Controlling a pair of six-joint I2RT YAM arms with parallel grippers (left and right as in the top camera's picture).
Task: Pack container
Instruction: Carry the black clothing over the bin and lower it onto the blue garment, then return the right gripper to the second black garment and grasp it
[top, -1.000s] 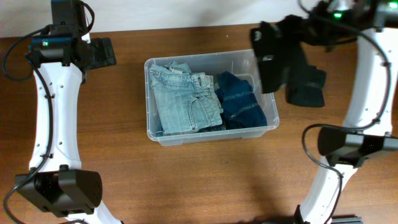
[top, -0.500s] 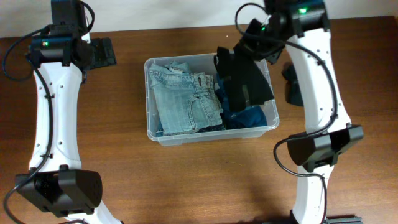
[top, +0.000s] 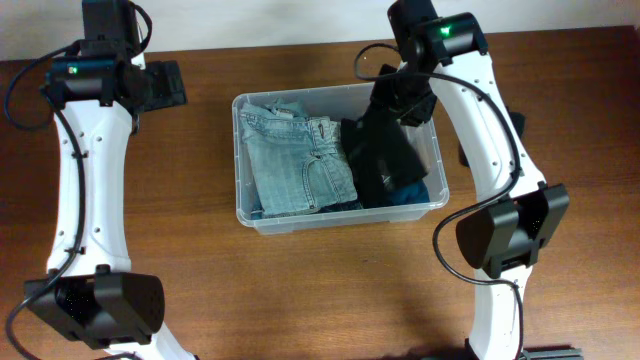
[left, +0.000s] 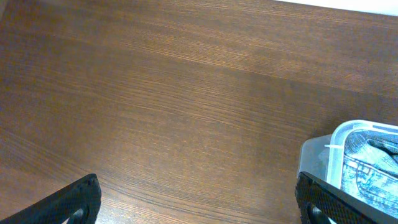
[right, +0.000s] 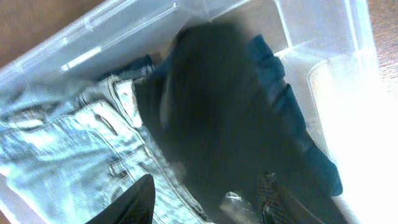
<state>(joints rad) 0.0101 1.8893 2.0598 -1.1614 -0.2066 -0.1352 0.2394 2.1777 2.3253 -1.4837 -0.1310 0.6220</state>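
Table: brown wooden table (top: 300, 290), its grain running left to right; it fills nearly the whole overhead view.
Surface: matt, with a faint lighter sheen across the boards in the left wrist view (left: 155, 112).
Far edge: a straight line along the top of the overhead view.
Beyond the edge: a plain pale strip (top: 250, 20); whether wall or floor cannot be told.
Light: even, casting only soft shadows.

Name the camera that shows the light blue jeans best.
Overhead: the folded light blue jeans show whole, in the container's left part. Right wrist shows part of them; left wrist only a sliver.
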